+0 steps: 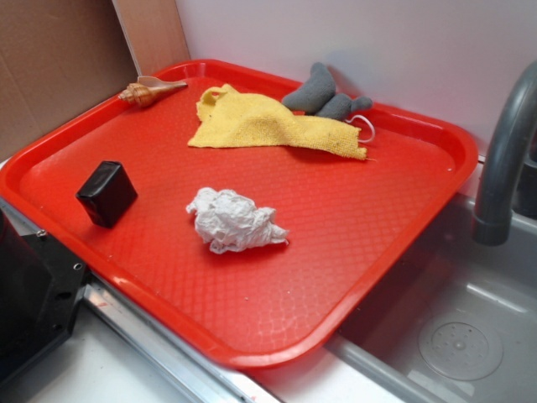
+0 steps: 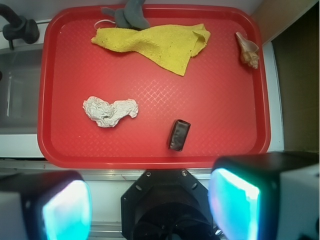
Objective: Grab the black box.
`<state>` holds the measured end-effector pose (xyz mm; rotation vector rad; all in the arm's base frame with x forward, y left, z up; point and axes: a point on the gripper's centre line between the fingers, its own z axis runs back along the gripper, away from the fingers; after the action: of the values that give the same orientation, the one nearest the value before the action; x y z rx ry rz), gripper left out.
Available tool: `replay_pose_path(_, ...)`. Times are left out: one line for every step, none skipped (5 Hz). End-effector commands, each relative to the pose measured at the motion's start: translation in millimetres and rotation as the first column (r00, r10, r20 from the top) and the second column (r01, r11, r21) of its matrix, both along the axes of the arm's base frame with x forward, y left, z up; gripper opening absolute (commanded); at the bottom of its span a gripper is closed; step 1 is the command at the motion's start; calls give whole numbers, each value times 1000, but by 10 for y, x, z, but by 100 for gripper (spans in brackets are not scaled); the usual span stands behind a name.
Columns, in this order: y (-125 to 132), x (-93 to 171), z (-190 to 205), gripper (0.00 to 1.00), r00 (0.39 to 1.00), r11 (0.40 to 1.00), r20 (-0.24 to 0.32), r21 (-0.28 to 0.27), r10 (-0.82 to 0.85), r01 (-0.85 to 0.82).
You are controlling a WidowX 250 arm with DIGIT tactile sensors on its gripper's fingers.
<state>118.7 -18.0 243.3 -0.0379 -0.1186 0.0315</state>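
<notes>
One small black box (image 2: 178,134) lies on the red tray (image 2: 60,60) near its front rim, ahead of my gripper (image 2: 150,212) and a little right of its middle, long axis nearly straight away from me, my fingers (image 2: 234,205) spread wide and empty.

White wall (image 1: 352,38), grey sink (image 1: 457,327), cardboard (image 1: 50,67)

Probably a toy kitchen: grey faucet (image 1: 503,159) over steel sink (image 1: 457,336), red tray (image 1: 252,344).
</notes>
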Motion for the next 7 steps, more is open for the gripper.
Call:
replay_pose_path(0,0,0,100,1000,1000,0,0,0,0)
replay_pose_path(105,118,-500,100,993,995,-67,-3,100,-100)
replay_pose_path(219,161,-839,100,981,983,-76,69,177,-172)
replay_pose_path(301,118,-1219,100,973,969,-70,130,218,-208)
replay_pose_path(403,111,-1599,100,974,976,-127,141,185,-167)
replay_pose_path(452,172,-1976,100,982,982,-125,141,142,-124)
replay_pose_path(457,226,-2104,100,990,989,-96,114,107,-96)
